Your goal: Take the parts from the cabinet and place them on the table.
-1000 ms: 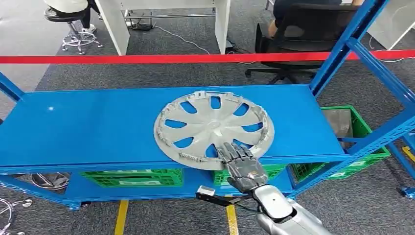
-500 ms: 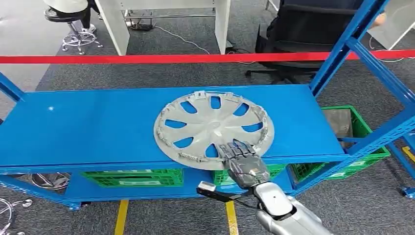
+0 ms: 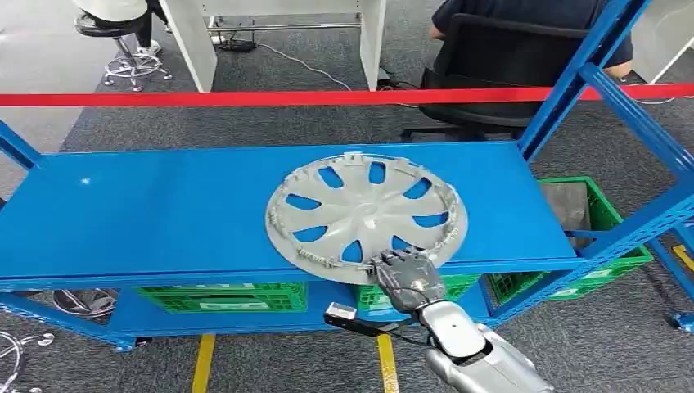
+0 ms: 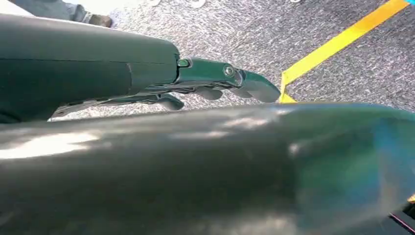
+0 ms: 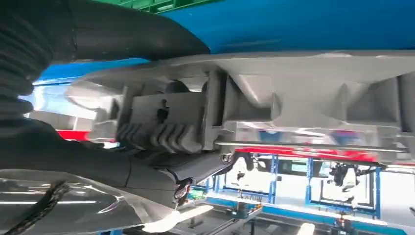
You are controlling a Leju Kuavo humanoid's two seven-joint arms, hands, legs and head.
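The silver hubcap (image 3: 367,217) has slid a little to the right along the shelf since the earlier frame, and the right hand (image 3: 405,278) has drawn back toward the shelf's front edge, its fingers now curled over the cap's near rim rather than lying flat on its spokes. The hubcap lies flat on the blue shelf (image 3: 147,213), right of the shelf's middle, its near rim reaching the front lip. The right wrist view shows the rim (image 5: 303,93) pinched between the thumb and the darker fingers — a real hold, I judge, not just a touch.

The disc has no long axis; what matters is that its bulk lies away from the hand, further onto the shelf, so the coming pull must be straight back toward the robot, and the cap will hang heavy from one edge. The left hand (image 4: 215,83) hangs low over the carpet beside a yellow floor line (image 4: 337,44), fingers nearly straight and holding nothing; the right is plainly the nearer.

Below the shelf sit green crates (image 3: 221,296); beyond it, a red barrier tape (image 3: 245,99).
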